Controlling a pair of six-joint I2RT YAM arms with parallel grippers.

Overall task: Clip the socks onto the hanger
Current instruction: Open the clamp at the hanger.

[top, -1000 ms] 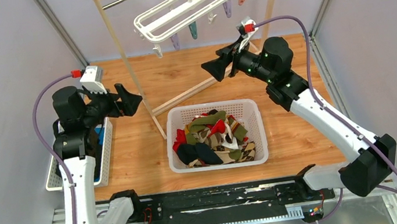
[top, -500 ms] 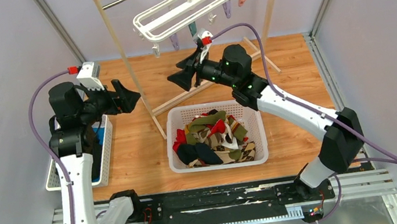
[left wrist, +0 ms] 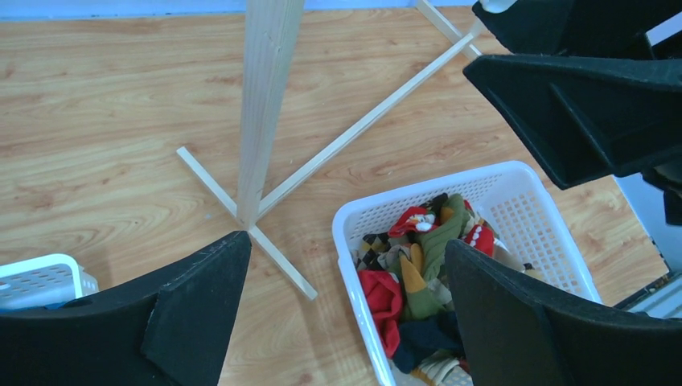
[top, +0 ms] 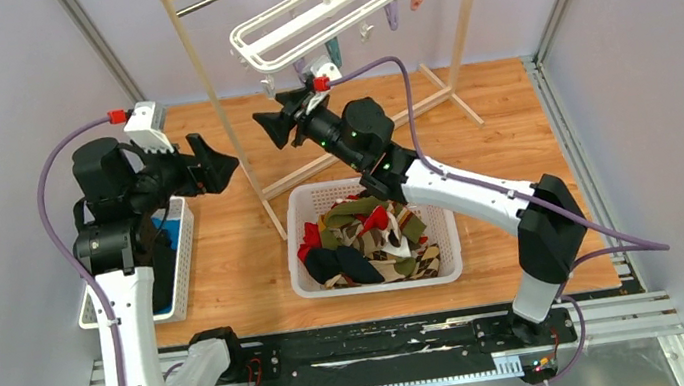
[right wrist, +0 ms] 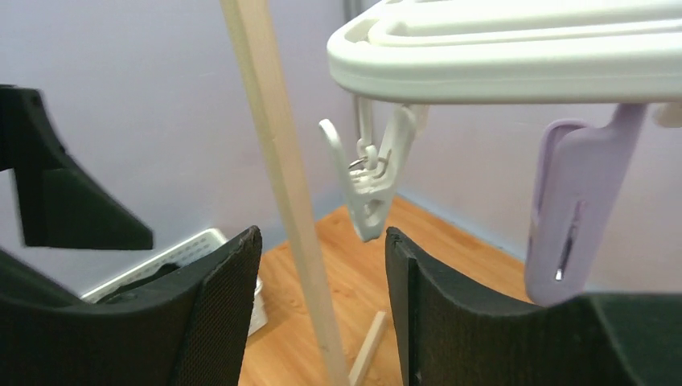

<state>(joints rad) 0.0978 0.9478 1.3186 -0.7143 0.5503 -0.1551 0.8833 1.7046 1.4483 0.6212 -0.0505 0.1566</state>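
Note:
The socks (top: 367, 235) lie heaped in a white basket (top: 442, 207), red, olive, navy and argyle mixed; the left wrist view looks down on the socks (left wrist: 418, 269). The white hanger (top: 322, 9) hangs from the rack's bar with clips dangling below it. My right gripper (top: 272, 127) is raised under the hanger's left end, open and empty. In its wrist view a white clip (right wrist: 370, 183) hangs just beyond the right gripper (right wrist: 322, 241), and a lilac clip (right wrist: 573, 205) hangs to the right under the hanger (right wrist: 515, 60). My left gripper (top: 221, 162) is open, empty, left of the rack's post.
The wooden rack's upright post (top: 217, 109) stands between the two grippers, and its crossed feet (left wrist: 265, 241) lie on the table. A second white basket (top: 183, 251) with a dark bundle and blue cloth sits at the left. Walls close off three sides.
The right arm has swung left from the hanger's right end to under its left end, and its jaws have narrowed somewhat. The left arm has shifted slightly.

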